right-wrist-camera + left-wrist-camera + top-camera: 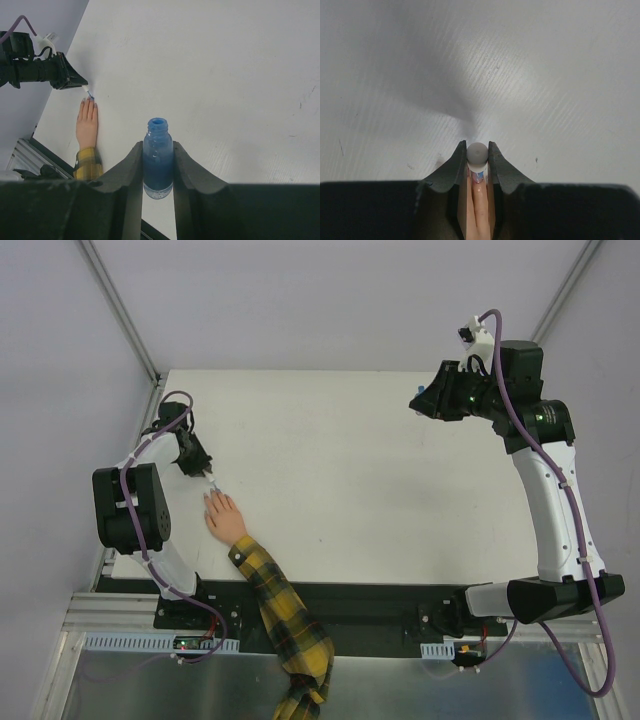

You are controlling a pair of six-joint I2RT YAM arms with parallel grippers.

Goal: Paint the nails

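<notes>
A small peach hand [224,519] with a yellow-and-black plaid sleeve [275,602] lies flat at the table's left side. My left gripper [207,478] is shut on a white-capped brush [477,153], its tip down at the fingertips. In the left wrist view one finger [480,205] shows between the jaws, and its nail [478,176] is tinted light blue. In the right wrist view the nails [90,100] look faintly blue under the brush tip [90,93]. My right gripper [158,148] is shut on an uncapped bottle of blue polish [158,134], held high at the far right.
The white table [350,470] ends in a black strip [380,598] along its near edge. Grey walls and metal frame bars stand behind and to the sides. The right arm [550,490] reaches up along the table's right edge.
</notes>
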